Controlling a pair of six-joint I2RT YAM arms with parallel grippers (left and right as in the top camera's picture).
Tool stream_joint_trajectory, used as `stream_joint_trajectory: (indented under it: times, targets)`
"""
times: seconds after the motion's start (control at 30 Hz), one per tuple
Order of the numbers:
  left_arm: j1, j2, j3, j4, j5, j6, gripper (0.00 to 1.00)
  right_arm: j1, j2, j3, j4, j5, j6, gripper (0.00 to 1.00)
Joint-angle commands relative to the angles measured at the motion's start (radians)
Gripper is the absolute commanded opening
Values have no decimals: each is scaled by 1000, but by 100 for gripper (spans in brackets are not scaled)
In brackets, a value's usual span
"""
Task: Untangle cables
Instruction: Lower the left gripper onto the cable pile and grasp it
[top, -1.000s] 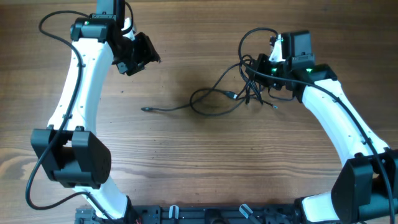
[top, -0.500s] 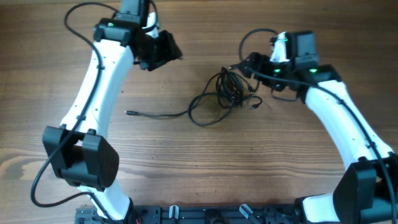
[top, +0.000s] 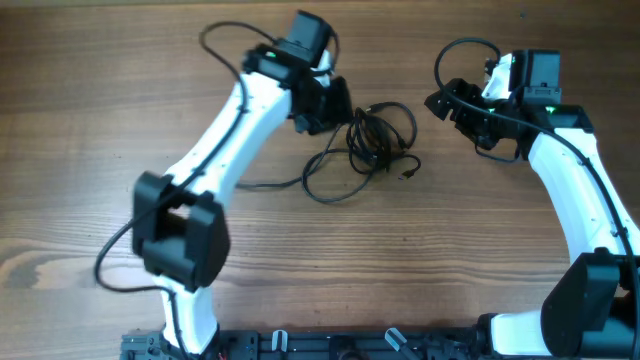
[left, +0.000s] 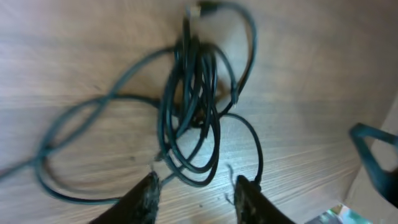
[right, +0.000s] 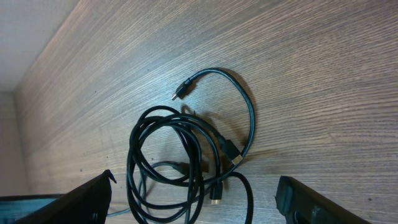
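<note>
The cables (top: 365, 140) are found near the middle of the wooden table (top: 100, 150), unheld, gathered in a tight coil of overlapping turns. From the coil a looser loop (top: 325, 185) is spread toward the near left, and one strand is led off leftward beneath the left arm. A metal-tipped plug (top: 410, 172) is noted at the coil's near right edge; in the right wrist view a further free end (right: 180, 93) is seen arching clear of the coil, its plug lying on bare wood.

The left gripper (top: 335, 105) is positioned just beside the coil's far left edge. In its wrist view the fingers (left: 146, 199) are seen parted, the lowest turns of the coil lying just beyond the tips — nothing is clamped. Contact with the cable cannot be judged; the view is blurred.

The right gripper (top: 452, 105) is held well apart from the coil, to its right, with its jaws spread wide and empty — only wood and cable are seen between them.
</note>
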Motion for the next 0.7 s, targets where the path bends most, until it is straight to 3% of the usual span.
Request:
stream_joint_trajectory:
  times: [0.0,0.43,0.67]
  targets:
    - [-47,48,12,-12,37,-109,53,4,-26,6,-2,0,-21,87]
    - [-108,101,12,-33,26,-160,50,4,-26,6,-21,8,-47,87]
    - [-141,101,12,-18,-102,-213,50,4,-25,6,-21,8,-47,87]
